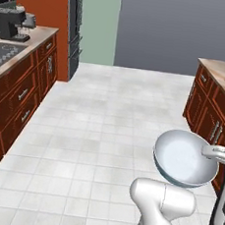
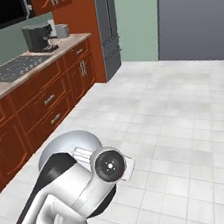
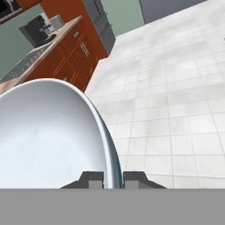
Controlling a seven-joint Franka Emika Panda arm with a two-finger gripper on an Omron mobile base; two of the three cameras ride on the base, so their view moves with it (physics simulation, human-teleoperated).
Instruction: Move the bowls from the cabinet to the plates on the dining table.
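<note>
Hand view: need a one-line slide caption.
Gripper shut on the rim of a bluish-white bowl, carried tilted above the white tiled floor, with brown counter cabinets behind.

The hand is raised over the floor, fingers pinched nearly shut.

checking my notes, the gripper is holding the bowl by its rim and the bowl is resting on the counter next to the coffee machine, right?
Not quite. The gripper does hold the bowl by its rim, but the bowl is carried in the air over the tiled floor, as the left base view shows. The coffee machine stands far off on the counter.
</note>
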